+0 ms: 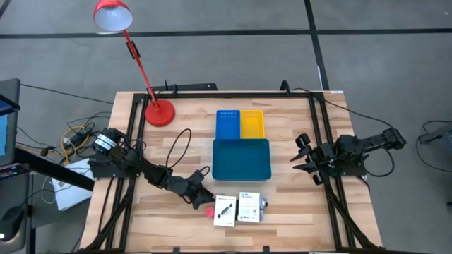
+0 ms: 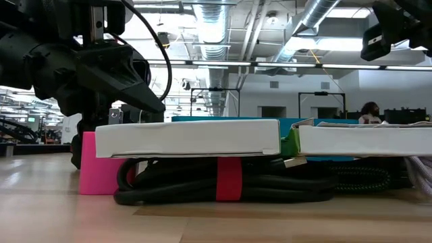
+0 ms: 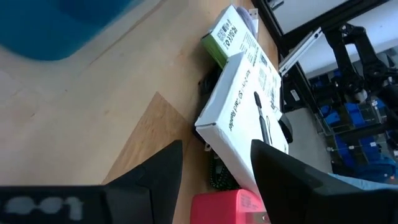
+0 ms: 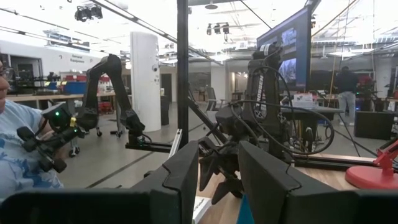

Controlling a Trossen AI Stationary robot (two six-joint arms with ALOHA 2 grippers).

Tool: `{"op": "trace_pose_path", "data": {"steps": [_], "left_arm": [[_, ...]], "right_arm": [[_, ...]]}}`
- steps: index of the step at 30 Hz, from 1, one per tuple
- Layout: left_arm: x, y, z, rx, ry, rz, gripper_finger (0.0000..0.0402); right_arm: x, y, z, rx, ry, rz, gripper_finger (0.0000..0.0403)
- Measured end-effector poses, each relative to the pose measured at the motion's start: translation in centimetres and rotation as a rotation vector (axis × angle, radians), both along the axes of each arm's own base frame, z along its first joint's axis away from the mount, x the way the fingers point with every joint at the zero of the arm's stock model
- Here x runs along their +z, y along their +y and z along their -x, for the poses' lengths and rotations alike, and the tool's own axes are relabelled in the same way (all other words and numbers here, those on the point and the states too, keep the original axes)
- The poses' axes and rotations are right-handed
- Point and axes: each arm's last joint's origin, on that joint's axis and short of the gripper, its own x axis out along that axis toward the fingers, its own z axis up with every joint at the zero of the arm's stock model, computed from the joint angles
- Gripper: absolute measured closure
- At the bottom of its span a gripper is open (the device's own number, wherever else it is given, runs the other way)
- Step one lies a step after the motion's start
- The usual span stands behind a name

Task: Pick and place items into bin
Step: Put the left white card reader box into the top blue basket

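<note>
Two white packets [image 1: 238, 209] lie side by side near the table's front edge, in front of the teal tray [image 1: 242, 159], and my left gripper [image 1: 203, 200] hovers just beside the pink block [image 1: 210, 210], fingers spread with nothing between them. I judge the block is the pick: I'd centre it between the fingers, drop low, and close without nudging the nearer packet or the cable [image 2: 223, 183] coiled under it. My right gripper [image 1: 302, 162] waits apart, partly open.
</note>
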Motion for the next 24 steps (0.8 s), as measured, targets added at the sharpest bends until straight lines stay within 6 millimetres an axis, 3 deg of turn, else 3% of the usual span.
{"op": "trace_pose_path", "data": {"steps": [11, 24], "left_arm": [[-0.11, 0.08, 0.01, 0.029, 0.02, 0.01, 0.0219], [-0.35, 0.17, 0.1, 0.052, 0.046, 0.011, 0.016]], "right_arm": [[0.01, 0.0, 0.0, 0.0, 0.0, 0.0, 0.0294], [0.01, 0.0, 0.0, 0.0, 0.0, 0.0, 0.0294]]}}
